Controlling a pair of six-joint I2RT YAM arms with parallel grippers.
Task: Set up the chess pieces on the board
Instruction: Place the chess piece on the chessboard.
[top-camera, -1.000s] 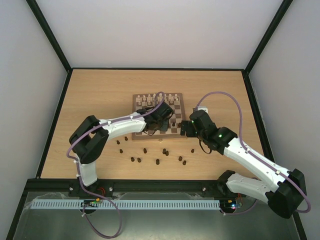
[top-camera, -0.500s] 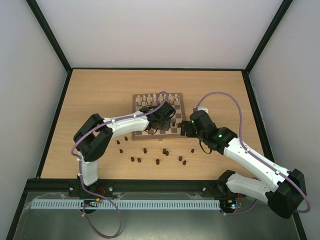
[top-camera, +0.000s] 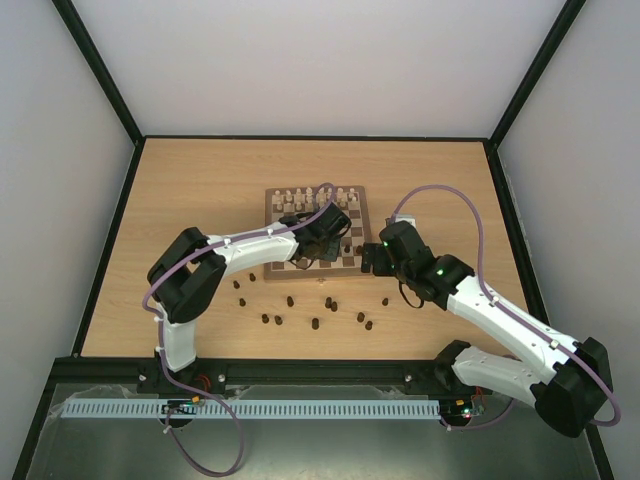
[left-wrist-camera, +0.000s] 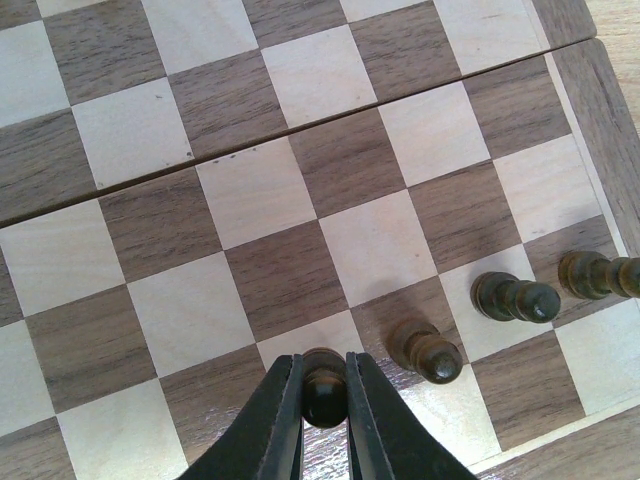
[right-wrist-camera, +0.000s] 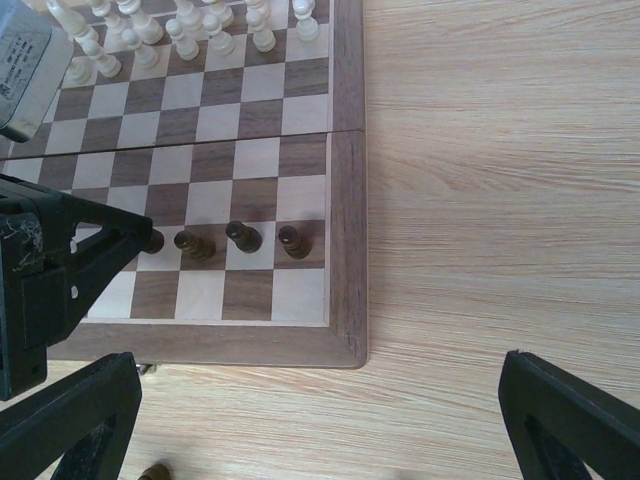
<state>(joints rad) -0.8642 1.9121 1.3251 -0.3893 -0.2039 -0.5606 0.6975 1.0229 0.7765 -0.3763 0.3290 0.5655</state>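
Four dark pieces (right-wrist-camera: 243, 236) on the board (right-wrist-camera: 345, 250): they stand in a line along the second row from the near edge, filling the four squares closest to the right border, one to a square.
Left gripper (left-wrist-camera: 323, 385): low over the near half of the board, its jaws pressed in on the leftmost piece of that line, clamping the rounded head from both sides.
Held piece (left-wrist-camera: 323, 375): upright between the black fingers (left-wrist-camera: 280, 420); its base is hidden behind them, so whether it rests on the wood cannot be told.
Three neighbours (left-wrist-camera: 425, 350): free of any grip, just to the right of the held one, each apart from the next.
Right gripper (right-wrist-camera: 318, 365): spread wide and holding nothing, hanging above the table just off the board's near right corner.
Loose pieces (top-camera: 315, 323): about a dozen more dark ones scattered on the table (top-camera: 200, 200) between the board's near edge and the arm bases, all off the board; too small to tell standing from lying.
White pieces (right-wrist-camera: 180, 30): massed in two rows along the far edge of the board, several rows away from the dark line.
Seam (right-wrist-camera: 200, 140): a thin line runs across the middle of the board from side to side.
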